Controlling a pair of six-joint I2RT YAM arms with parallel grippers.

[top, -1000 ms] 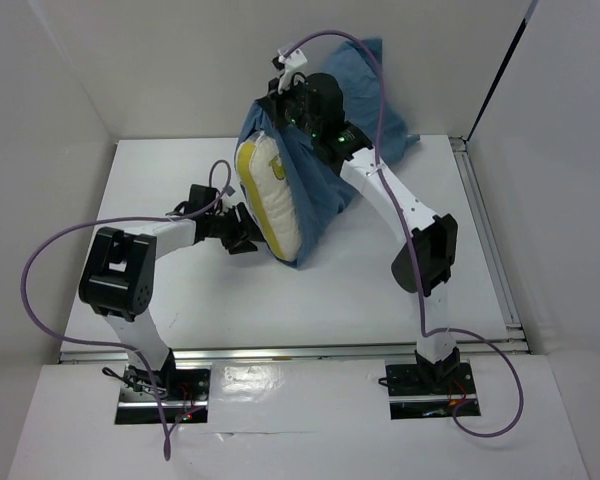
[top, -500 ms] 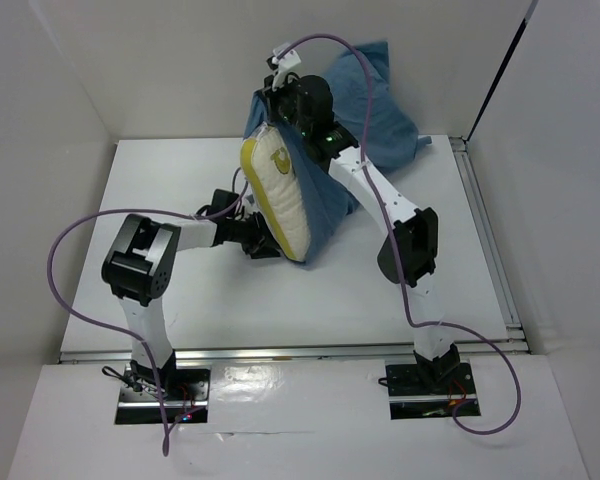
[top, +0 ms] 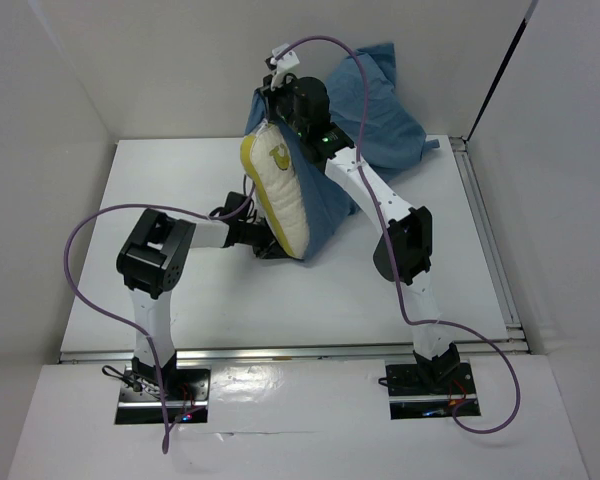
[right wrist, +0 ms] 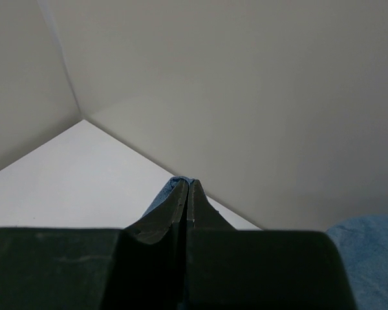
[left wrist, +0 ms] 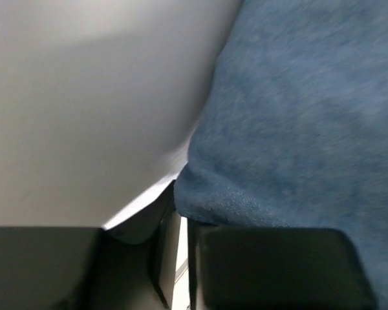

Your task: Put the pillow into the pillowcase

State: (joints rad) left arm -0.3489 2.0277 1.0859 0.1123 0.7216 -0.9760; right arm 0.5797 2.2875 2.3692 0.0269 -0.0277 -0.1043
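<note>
The cream pillow with its yellow seam hangs nearly upright, its right side inside the slate-blue pillowcase. The rest of the pillowcase drapes behind the right arm against the back wall. My right gripper is high above the table's back edge, shut on the pillowcase's top rim; a blue fold shows at its tips. My left gripper is at the pillow's lower end. In the left wrist view its jaws stand almost closed at the pillowcase's lower hem.
The white table is walled by white panels at the left, back and right. A metal rail runs along the right edge. Purple cables loop from both arms.
My left arm has reached further right, bringing its gripper under the pillow's lower end. The right gripper has moved slightly toward the back wall with the pillowcase rim, and the pillow hangs more upright.
</note>
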